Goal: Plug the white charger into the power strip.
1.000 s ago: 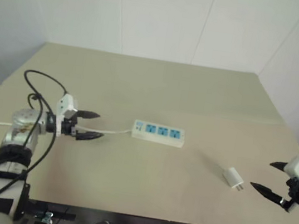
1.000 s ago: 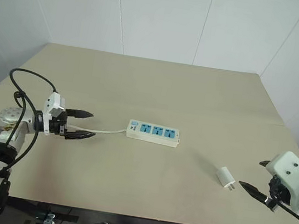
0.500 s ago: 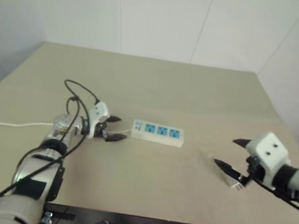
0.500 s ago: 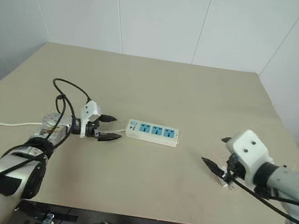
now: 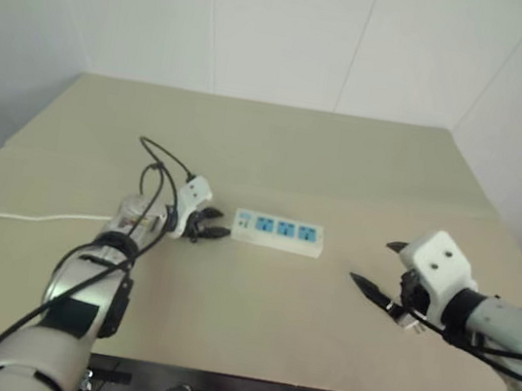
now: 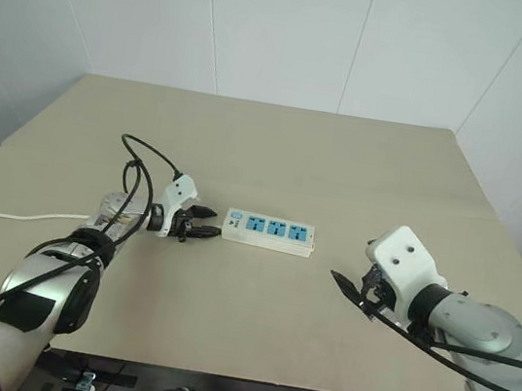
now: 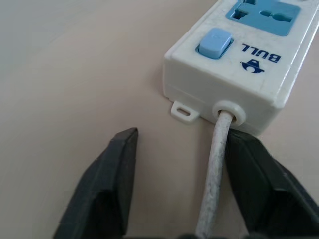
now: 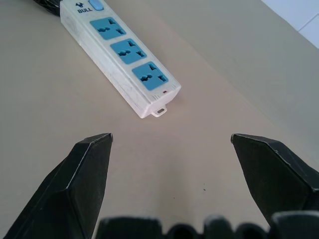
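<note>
Steadying comes first: the left tool sits at the switch end of the power strip, its fingers apart astride the thin cord, one finger against it and nothing clamped. It would do best to pin the casing rather than the cord, so the strip cannot slide on the tabletop. The right tool hangs spread wide and empty, pointing toward the sockets. The white charger seems to lie just under its body, mostly hidden. That tool should back off, drop onto the charger's flat sides and leave the prongs free.
</note>
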Available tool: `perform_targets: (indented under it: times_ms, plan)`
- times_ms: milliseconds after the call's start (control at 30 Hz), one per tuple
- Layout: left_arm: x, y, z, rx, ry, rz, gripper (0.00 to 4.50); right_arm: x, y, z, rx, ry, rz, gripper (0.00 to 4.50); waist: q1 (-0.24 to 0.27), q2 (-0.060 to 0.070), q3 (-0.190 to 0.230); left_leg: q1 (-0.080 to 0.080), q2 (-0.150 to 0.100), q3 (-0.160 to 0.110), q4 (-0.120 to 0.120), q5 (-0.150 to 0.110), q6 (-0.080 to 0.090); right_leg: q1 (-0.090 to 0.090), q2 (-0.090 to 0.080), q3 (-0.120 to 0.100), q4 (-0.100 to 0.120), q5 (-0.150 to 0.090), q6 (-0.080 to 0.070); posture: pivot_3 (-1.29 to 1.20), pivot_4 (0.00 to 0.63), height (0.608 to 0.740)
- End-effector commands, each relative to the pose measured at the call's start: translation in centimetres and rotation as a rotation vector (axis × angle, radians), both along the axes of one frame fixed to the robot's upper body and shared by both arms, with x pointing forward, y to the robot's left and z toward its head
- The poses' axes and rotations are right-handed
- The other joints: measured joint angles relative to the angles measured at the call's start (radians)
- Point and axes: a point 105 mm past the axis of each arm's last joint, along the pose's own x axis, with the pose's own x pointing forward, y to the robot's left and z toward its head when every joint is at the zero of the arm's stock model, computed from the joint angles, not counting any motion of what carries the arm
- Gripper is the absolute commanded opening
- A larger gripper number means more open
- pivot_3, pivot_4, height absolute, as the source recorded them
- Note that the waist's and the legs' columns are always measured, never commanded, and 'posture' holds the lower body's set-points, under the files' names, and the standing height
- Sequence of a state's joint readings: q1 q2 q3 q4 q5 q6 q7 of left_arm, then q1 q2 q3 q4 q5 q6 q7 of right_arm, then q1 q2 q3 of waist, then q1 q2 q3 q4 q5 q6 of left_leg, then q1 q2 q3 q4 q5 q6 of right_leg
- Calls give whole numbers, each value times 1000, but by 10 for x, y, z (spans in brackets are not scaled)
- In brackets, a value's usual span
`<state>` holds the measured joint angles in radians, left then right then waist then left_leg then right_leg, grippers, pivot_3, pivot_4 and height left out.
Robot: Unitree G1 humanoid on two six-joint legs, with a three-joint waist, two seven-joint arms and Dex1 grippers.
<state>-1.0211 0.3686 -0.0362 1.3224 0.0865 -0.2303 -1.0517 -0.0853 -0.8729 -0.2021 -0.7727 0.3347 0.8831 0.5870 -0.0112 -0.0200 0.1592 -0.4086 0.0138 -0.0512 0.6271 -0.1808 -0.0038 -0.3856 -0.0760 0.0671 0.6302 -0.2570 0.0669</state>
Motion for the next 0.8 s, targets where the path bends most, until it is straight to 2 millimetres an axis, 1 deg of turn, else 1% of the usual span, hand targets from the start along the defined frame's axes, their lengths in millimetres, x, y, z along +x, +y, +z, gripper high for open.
perform_targets:
  times_ms: [33, 67, 167, 200, 367, 467, 567, 633, 733, 800]
  plan:
    - [-3, 1, -8, 50, 38, -10, 1418, 2, 3, 9, -12, -46, -1, 4500, -1, 0, 0, 0, 0, 0, 0, 0, 0, 0, 0, 0, 0, 0, 0, 0, 150, 740]
    - [-3, 1, -6, 37, 45, -16, 1045, 3, 4, 9, -12, -46, -1, 4500, -1, 0, -1, 1, 0, 0, 0, 0, 0, 1, 0, 0, 0, 0, 0, 0, 150, 740]
    - [-5, 2, -2, 15, 39, -40, 193, 5, 6, 9, -12, -44, 5, 4500, -2, 0, -1, 1, 0, 0, 0, 0, 0, 1, 0, 0, 0, 0, 0, 0, 150, 740]
    - [-6, 3, -1, 13, 34, -49, 38, 6, 7, 8, -11, -42, 9, 4500, -2, 0, -1, 1, 0, 0, 0, 0, 0, 1, 0, 0, 0, 0, 0, 0, 150, 740]
    - [-5, 3, 9, -54, -18, -49, 38, 7, 11, 4, -17, -33, 26, 4500, -3, 0, -1, 0, 0, 0, -1, 0, 0, 0, 0, 0, 0, 1, -3, 0, 150, 740]
    - [-11, -9, 20, -181, -10, -101, 38, 9, 12, 2, -15, -28, 25, 4500, -3, 0, -1, -1, 0, 0, -1, 0, 0, -1, 0, 0, 0, 4, -6, 0, 150, 740]
    - [-33, -15, 21, -189, -33, -205, 38, 12, 12, -1, -10, -20, 20, 4500, -4, 0, -1, -1, 0, 0, 0, 0, 0, -1, 0, 0, 0, 4, -7, 0, 150, 740]
    - [-47, -22, 27, -225, -27, -202, 38, 14, 13, -3, -7, -17, 21, 4500, -3, 0, -1, -1, 1, 0, -1, 0, 0, -1, 0, 0, 0, 4, -7, 0, 150, 740]
    - [-73, -32, 35, -243, -6, -203, 38, 19, 15, -5, 2, -20, 10, 4500, -1, 0, -1, -2, 1, 0, -1, 0, 0, -1, 0, 0, 0, 4, -7, 0, 150, 740]
    - [-87, -39, 31, -190, -12, -187, 38, 21, 14, -7, 6, -15, 3, 4500, 3, 0, -1, -1, 1, -1, 0, 0, 0, -1, 0, 0, 0, 4, -7, 0, 150, 740]
